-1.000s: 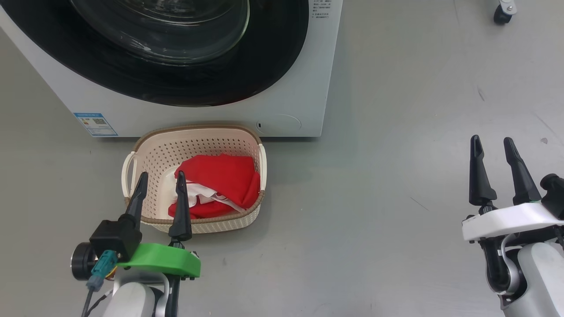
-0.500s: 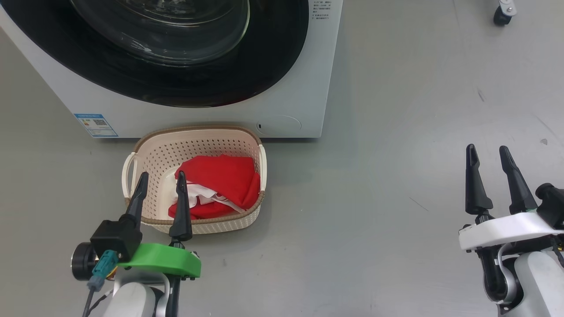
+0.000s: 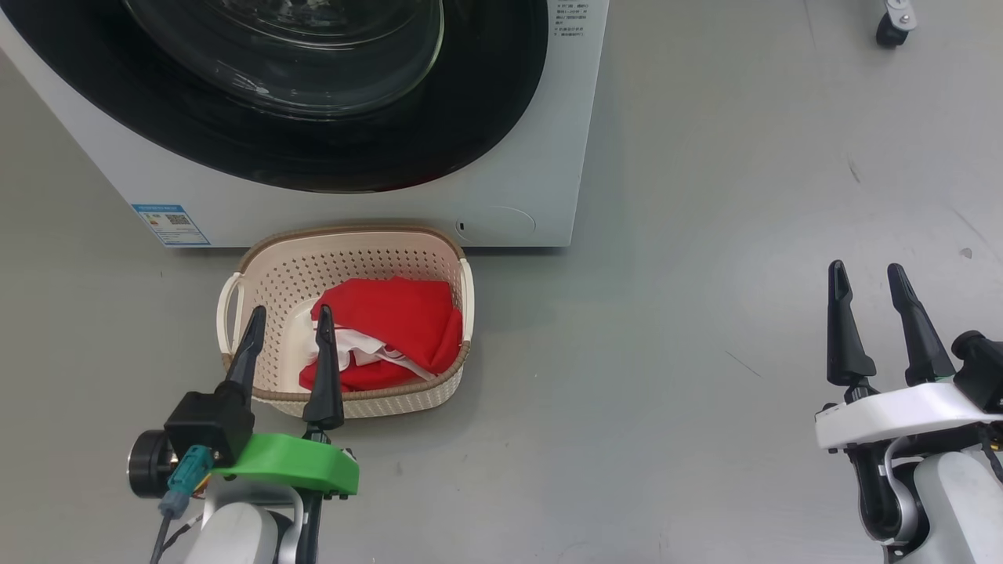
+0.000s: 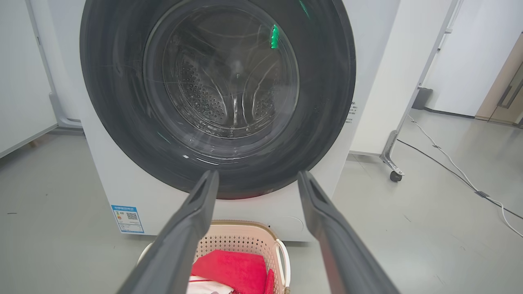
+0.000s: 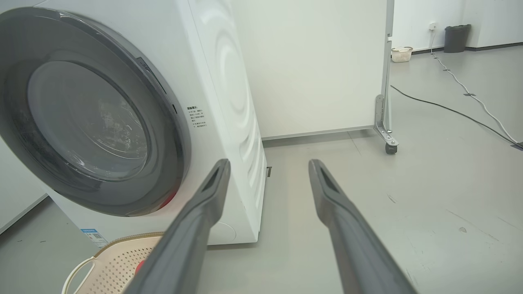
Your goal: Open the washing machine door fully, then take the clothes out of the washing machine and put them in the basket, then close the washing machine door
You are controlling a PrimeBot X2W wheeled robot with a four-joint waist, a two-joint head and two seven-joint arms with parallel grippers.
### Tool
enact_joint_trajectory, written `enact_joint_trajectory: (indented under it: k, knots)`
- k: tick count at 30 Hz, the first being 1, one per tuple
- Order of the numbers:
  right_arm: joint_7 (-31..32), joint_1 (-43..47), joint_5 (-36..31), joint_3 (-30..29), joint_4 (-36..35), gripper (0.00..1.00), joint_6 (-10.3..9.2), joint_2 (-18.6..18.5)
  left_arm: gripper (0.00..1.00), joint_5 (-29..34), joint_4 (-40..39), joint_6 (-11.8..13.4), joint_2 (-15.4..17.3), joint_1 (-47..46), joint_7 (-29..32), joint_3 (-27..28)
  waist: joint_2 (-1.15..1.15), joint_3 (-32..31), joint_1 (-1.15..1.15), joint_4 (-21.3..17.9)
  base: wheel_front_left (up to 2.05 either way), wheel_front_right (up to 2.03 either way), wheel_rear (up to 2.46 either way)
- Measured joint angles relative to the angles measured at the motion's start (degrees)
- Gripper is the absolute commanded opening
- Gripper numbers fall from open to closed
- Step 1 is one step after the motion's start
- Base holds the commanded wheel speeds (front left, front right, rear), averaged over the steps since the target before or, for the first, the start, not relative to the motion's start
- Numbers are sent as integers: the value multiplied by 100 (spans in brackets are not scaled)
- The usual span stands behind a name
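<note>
Though crumpled, red clothes [image 3: 407, 313] in perforated cream basket [image 3: 353, 262]

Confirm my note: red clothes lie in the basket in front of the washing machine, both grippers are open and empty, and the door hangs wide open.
The door is wrong: the left wrist view shows it shut against the washing machine. The clothes do lie in the basket in front, and the left gripper and right gripper are open and empty.
</note>
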Motion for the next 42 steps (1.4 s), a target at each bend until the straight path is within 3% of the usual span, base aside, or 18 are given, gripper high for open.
enact_joint_trajectory:
  k: [23, 42]
  knots:
    - [0, 103, -144, -38, 31, 100, 93, 92, 100, 94, 2, -78, 0, 15, 0, -7, 0, -89, 0, -20, 0, 0, 0]
    - [0, 115, -250, -140, 47, 100, 125, 143, 100, -423, -18, -291, 0, 109, 0, 1, 0, -80, 0, -12, 0, 0, 0]
